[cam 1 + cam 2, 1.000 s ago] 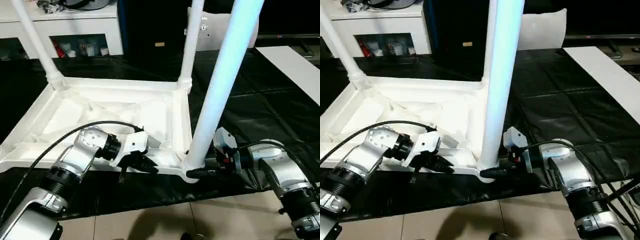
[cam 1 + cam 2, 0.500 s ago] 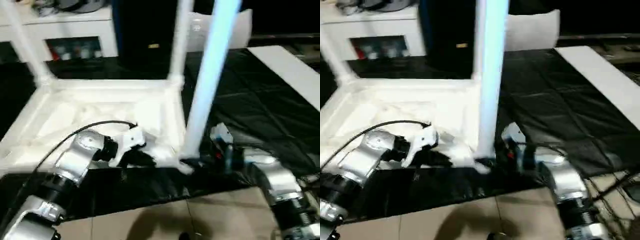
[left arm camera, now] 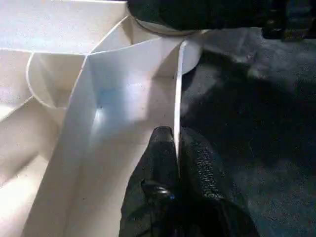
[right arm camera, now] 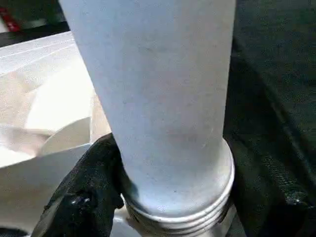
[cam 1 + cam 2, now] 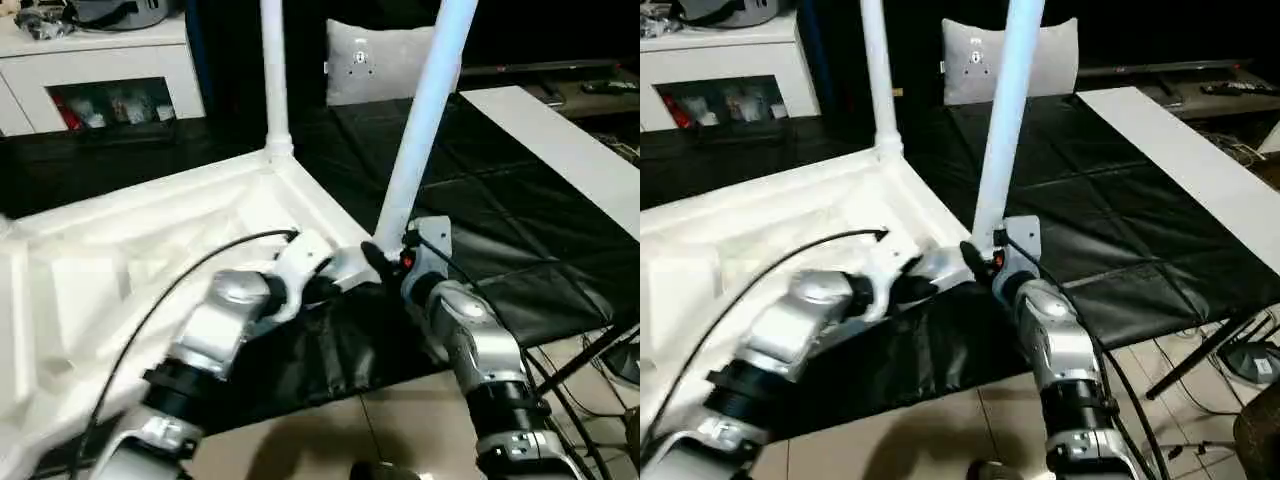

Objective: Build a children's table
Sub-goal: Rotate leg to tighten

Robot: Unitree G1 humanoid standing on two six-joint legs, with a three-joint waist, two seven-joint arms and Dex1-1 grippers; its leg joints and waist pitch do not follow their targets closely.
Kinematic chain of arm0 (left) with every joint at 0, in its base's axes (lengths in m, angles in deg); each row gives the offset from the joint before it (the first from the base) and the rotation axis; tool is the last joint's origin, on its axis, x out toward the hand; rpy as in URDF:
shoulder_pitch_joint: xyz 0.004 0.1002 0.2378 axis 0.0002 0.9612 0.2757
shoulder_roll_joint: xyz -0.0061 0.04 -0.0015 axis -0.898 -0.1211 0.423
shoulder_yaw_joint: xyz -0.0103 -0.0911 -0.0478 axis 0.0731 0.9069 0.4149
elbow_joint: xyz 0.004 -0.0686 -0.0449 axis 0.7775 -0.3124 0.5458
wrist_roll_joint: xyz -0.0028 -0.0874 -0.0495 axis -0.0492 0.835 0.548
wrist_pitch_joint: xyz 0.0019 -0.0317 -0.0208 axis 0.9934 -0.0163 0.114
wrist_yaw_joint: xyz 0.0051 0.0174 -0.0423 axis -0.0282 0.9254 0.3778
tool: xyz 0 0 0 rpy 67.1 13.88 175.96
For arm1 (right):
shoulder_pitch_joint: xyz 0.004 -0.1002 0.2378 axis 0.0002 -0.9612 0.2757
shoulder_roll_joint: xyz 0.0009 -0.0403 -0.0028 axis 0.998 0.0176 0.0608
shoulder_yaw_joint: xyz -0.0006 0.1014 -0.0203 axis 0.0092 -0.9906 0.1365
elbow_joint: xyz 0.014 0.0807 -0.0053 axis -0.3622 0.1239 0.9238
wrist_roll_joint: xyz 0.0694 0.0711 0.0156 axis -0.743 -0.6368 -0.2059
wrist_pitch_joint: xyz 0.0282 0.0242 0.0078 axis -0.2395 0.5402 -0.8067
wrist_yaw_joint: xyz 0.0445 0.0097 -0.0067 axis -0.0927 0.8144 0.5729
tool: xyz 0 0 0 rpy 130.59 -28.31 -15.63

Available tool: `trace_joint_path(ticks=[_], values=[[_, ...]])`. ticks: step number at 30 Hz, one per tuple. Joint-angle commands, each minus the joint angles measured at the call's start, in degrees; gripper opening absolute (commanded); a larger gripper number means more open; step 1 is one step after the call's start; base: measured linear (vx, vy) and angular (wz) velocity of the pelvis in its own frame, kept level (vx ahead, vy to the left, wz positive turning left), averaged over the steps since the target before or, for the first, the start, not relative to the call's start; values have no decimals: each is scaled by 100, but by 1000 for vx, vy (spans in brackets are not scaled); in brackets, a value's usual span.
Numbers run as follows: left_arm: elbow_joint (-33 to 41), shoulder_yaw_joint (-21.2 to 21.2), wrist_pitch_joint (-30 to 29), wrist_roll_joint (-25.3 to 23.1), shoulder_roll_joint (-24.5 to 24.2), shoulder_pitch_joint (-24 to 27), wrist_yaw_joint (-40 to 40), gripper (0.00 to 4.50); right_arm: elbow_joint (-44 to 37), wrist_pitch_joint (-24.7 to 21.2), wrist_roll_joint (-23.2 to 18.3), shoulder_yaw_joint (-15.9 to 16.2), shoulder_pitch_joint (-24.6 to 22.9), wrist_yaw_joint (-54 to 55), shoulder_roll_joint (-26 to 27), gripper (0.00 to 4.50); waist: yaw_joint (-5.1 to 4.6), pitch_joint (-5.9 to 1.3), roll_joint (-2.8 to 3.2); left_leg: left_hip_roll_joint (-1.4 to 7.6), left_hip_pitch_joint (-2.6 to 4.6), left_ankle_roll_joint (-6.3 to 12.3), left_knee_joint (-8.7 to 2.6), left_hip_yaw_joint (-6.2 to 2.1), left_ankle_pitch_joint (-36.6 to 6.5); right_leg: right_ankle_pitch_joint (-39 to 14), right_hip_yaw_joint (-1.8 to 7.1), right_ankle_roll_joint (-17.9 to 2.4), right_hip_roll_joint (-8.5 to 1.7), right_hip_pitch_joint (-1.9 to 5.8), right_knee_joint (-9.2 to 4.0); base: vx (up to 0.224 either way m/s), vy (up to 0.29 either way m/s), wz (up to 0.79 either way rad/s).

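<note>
Three legs stand upright in the corner sockets of the inverted table top [image 5: 150,250], which lies ribbed side up on the black-covered worktop [image 5: 520,220]. One leg, the far leg [image 5: 273,70], rises from the corner farthest from the robot. Another, the near leg [image 5: 425,110], rises from the corner between the two hands.

Left hand [image 3: 176,148]: closed. Its fingers pinch the thin side wall of the top just beside the near corner socket [image 3: 163,54], one finger on each face of the wall, as the left wrist view shows.

Right hand [image 5: 385,262]: its black fingers [image 4: 84,197] stand apart on either side of the near leg's base, gripping the leg just above the threaded collar [image 4: 182,217]. The thread rings remain visible above the socket rim, so in my judgement this leg is not fully seated.

Progress: the pictures confirm three legs on the top. The head views cut off the corners toward the robot's left, but the earlier ones show a leg in the far one; whether anything is fitted in the near one cannot be determined. No loose legs are visible on the worktop. Work outstanding, as judged: finish driving home the near leg, fit any remaining legs, then turn the table onto its feet.

Surroundings: a grey-white cushion [image 5: 375,60] stands behind the worktop and a white cabinet [image 5: 100,70] stands behind at the robot's left; neither is involved.
</note>
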Motion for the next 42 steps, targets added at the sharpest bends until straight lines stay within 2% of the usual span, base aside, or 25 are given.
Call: trace_joint_path(ticks=[1, 2, 4, 7, 8, 10, 11, 14, 16, 19, 23, 25, 27, 31, 32, 33, 35, 36, 39, 42], values=[[142, -165, 320, 11, 148, -295, 184, 0, 151, -96, -122, 467, 30, -338, 395, 351, 31, -433, 12, -97, -147, 581, -384, 156, -758, -2100, 211, -663, -199, 460, -358, 0, 0, 0], [119, -194, 369, -10, 108, -290, 145, 0, 179, -42, -99, 446, 45, -322, 371, 364, 42, -438, 12, -95, -131, 618, -377, 165, -677, -1985, 231, -745, -201, 447, -338, 0, 0, 0], [98, -192, 467, 1, 43, -272, 52, 0, 186, 115, -88, 407, 47, -395, 295, 378, 61, -429, 13, -102, -143, 631, -371, 170, -619, -1962, 244, -811, -209, 455, -316, 0, 0, 0], [93, -195, 541, 35, -29, -255, -71, 0, 166, 206, -106, 373, 25, -489, 184, 399, 72, -440, 18, -99, -150, 627, -374, 168, -533, -1888, 250, -836, -206, 482, -295, 0, 0, 0], [74, -203, 614, 55, -111, -241, -186, 0, 108, 274, -110, 385, -23, -650, 39, 423, 77, -435, 22, -93, -144, 626, -378, 162, -546, -1856, 248, -857, -201, 482, -291, 0, 0, 0], [-16, -232, 815, 134, -344, -217, -527, 0, -128, 412, -228, 358, -183, -1157, -344, 432, 82, -435, 55, -84, -129, 650, -375, 163, -624, -1795, 254, -894, -198, 480, -290, 0, 0, 0], [-119, -252, 1020, 195, -534, -209, -824, 0, -346, 499, -320, 365, -325, -1617, -669, 436, 102, -440, 45, -90, -129, 684, -375, 157, -638, -1743, 253, -888, -190, 504, -293, 0, 0, 0], [-316, -338, 1437, 214, -863, -229, -1326, 0, -624, 571, -424, 438, -526, -2387, -1215, 446, 150, -439, 35, -70, -125, 799, -374, 166, -594, -1618, 276, -959, -191, 499, -271, 0, 0, 0], [-348, -348, 1494, 234, -921, -231, -1448, 0, -651, 596, -431, 437, -550, -2510, -1321, 446, 175, -418, 38, -73, -111, 766, -383, 179, -711, -1834, 268, -931, -193, 482, -300, 0, 0, 0], [-468, -427, 1825, 324, -1245, -242, -2062, 0, -725, 724, -492, 409, -587, -3129, -1808, 446, 223, -399, 47, -77, -73, 663, -392, 183, -916, -2285, 258, -778, -204, 456, -359, 0, 0, 0], [-634, -656, 2372, 444, -1675, -271, -2934, 0, -780, 944, -487, 755, -604, -4165, -2496, 446, 308, -405, 42, -54, -71, 681, -397, 178, -923, -2163, 278, -822, -195, 462, -323, 0, 0, 0], [-664, -682, 2455, 467, -1709, -283, -3081, 0, -759, 1009, -435, 827, -592, -4321, -2585, 446, 324, -404, 37, -51, -75, 674, -404, 182, -860, -2075, 285, -876, -201, 462, -306, 0, 0, 0], [-792, -751, 2687, 526, -1805, -344, -3555, 0, -645, 1144, -410, 1058, -494, -4889, -2776, 446, 336, -414, 47, -58, -69, 667, -398, 180, -873, -2086, 272, -888, -196, 468, -310, 0, 0, 0], [-905, -840, 2798, 544, -1876, -405, -3808, 0, -657, 1008, -539, 1190, -424, -5255, -2828, 446, 380, -422, 40, -36, -71, 685, -404, 179, -746, -1865, 295, -1022, -198, 474, -261, 0, 0, 0], [-940, -868, 2839, 559, -1896, -424, -3873, 0, -663, 964, -576, 1231, -406, -5345, -2846, 417, 401, -421, 13, -29, -60, 699, -404, 185, -750, -1880, 300, -1031, -199, 468, -258, 0, 0, 0], [-960, -905, 2865, 573, -1929, -446, -3966, 0, -666, 876, -597, 1306, -383, -5457, -2876, 409, 432, -421, 30, -20, -54, 695, -408, 183, -716, -1861, 303, -1042, -202, 468, -256, 0, 0, 0], [-989, -960, 2918, 602, -1981, -483, -4133, 0, -639, 803, -583, 1430, -345, -5606, -2924, 404, 463, -423, 28, -18, -54, 676, -407, 191, -704, -1813, 307, -1059, -201, 467, -247, 0, 0, 0], [-1009, -992, 2955, 600, -1997, -510, -4248, 0, -584, 817, -557, 1486, -314, -5683, -2936, 391, 475, -426, -16, -14, -62, 667, -408, 191, -661, -1800, 315, -1054, -209, 474, -226, 0, 0, 0], [-1052, -1029, 3042, 578, -2006, -540, -4416, 0, -505, 858, -546, 1560, -269, -5833, -2949, 366, 480, -415, -5, -24, -63, 618, -407, 196, -703, -1978, 308, -980, -212, 470, -253, 0, 0, 0], [-1114, -1063, 3141, 544, -2005, -576, -4494, 0, -455, 861, -530, 1631, -224, -6014, -2961, 340, 483, -413, -18, -31, -71, 594, -405, 197, -688, -2078, 306, -906, -211, 472, -266, 0, 0, 0]])
